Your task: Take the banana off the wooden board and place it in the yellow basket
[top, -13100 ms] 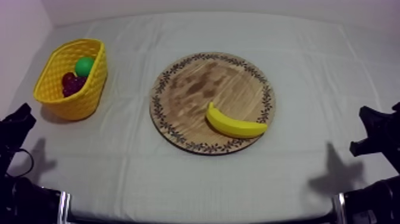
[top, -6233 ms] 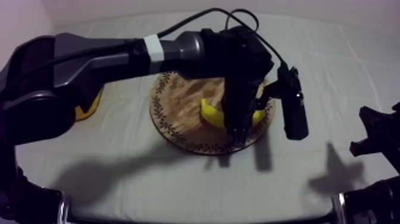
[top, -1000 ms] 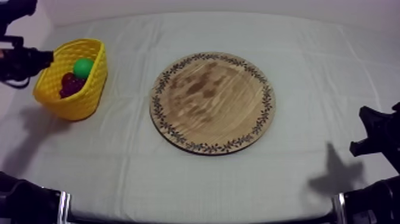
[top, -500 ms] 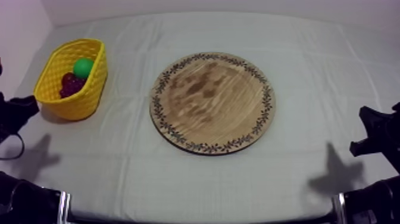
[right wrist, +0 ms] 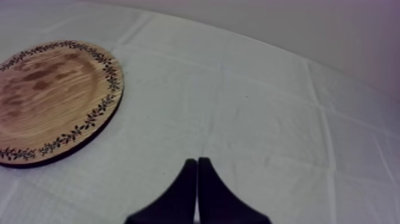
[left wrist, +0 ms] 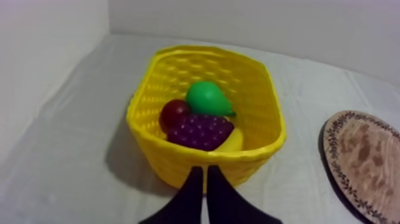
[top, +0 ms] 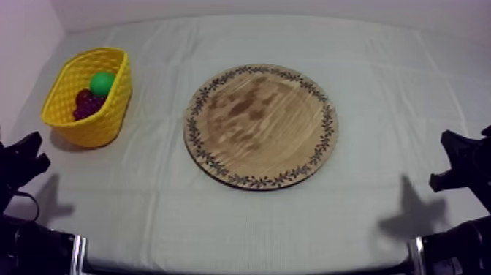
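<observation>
Banana (left wrist: 233, 141) lies in the yellow basket (left wrist: 178, 158), only its pale yellow end peeping out beside the bunch of grapes (left wrist: 199, 131), so from where I stand the job looks done. The wooden board (top: 259, 124) at the middle of the table (top: 380, 66) is bare, and I'd judge nothing is left to carry.

The left gripper (left wrist: 204, 171) sits low near the table's front left corner, facing the basket. Its two black fingers are pressed together into a narrow wedge with nothing between them. The right gripper (right wrist: 197, 162) sits low near the front right corner, its fingers likewise closed on nothing, looking over the table towards the board.

The basket stands near the table's left edge, towards the far side. It looks like moulded plastic made to seem woven: a bright yellow lattice wall full of small holes, a thick rim, a rounded oblong shape. Inside, the pear (left wrist: 208, 98) is smooth and glossy green with a tapering end, the small red fruit (left wrist: 174, 113) is round and shiny, and the grapes are dark purple and knobbly. The board is a flat round disc of pale wood with darker blotches in the grain and a ring of leafy pattern round its rim. The cloth (right wrist: 268, 119) is matte grey-white, crossed by fold creases.
</observation>
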